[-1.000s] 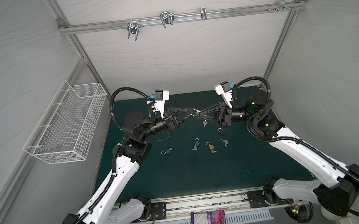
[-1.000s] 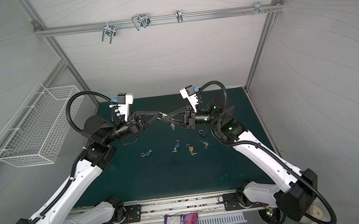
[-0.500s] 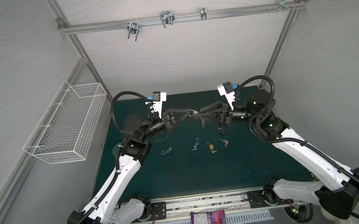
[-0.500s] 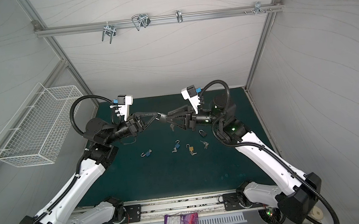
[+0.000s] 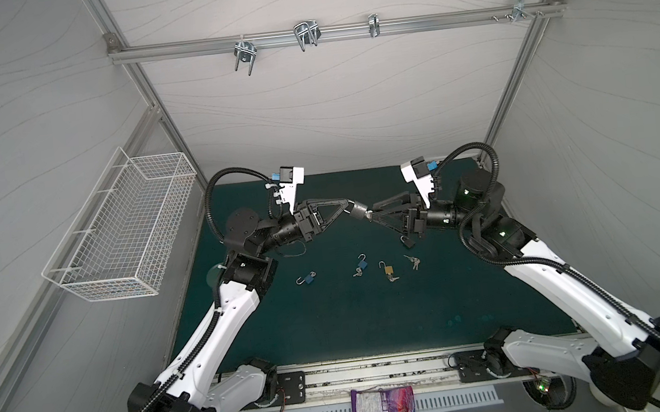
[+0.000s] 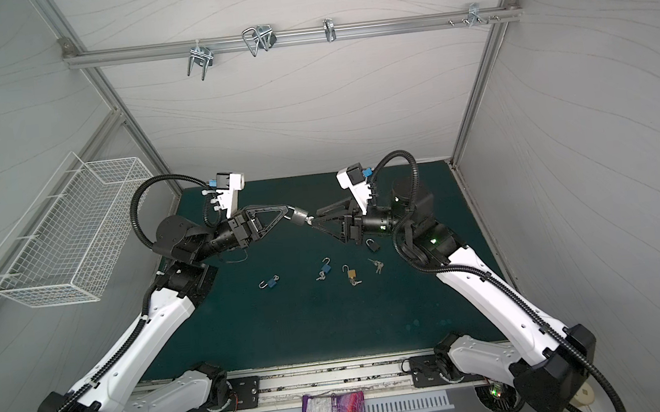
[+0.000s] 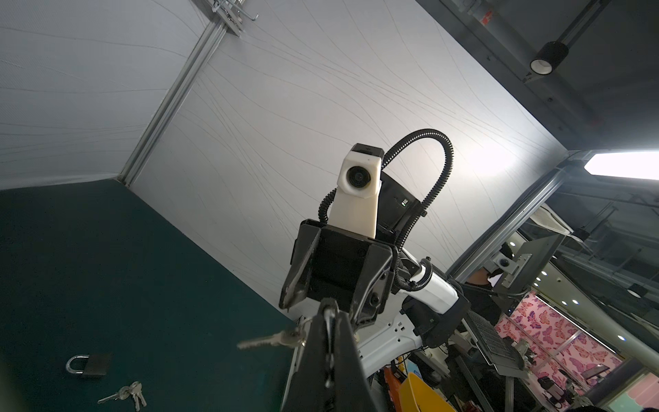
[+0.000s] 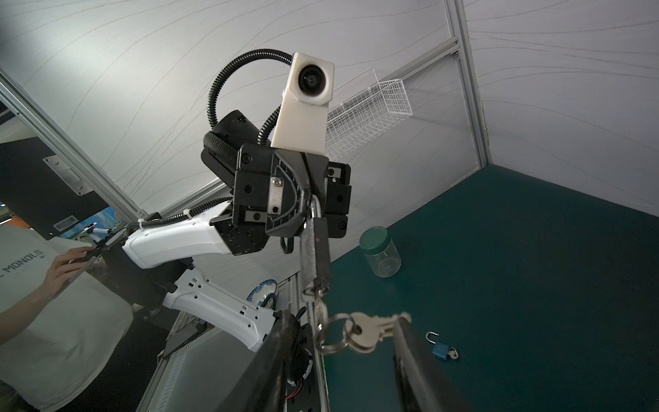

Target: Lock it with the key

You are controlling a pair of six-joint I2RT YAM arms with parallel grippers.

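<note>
A grey padlock [image 5: 358, 210] [image 6: 299, 217] hangs in the air over the back of the green mat [image 5: 332, 319]. My left gripper [image 5: 348, 207] [image 6: 289, 211] is shut on its shackle end. In the right wrist view the padlock [image 8: 315, 246] points at the camera, with a key [image 8: 313, 290] in its base. A ring of spare keys [image 8: 369, 333] dangles from it. My right gripper [image 5: 371, 212] [image 8: 344, 331] is open, one finger on each side of the spare keys, gripping nothing. The left wrist view shows those keys [image 7: 274, 339] sticking out beside my shut left gripper [image 7: 330, 314].
On the mat lie a blue padlock [image 5: 307, 279], a blue padlock with keys [image 5: 361, 263], a brass padlock [image 5: 387, 268], loose keys [image 5: 412, 262] and a black padlock [image 5: 407, 242]. A wire basket [image 5: 122, 233] hangs on the left wall. A green-lidded jar [image 8: 381, 255] stands at the mat's edge.
My right gripper, shut at the padlock's key a second ago, has opened; the keys now hang free between its fingers. My left gripper still holds the padlock in about the same place.
</note>
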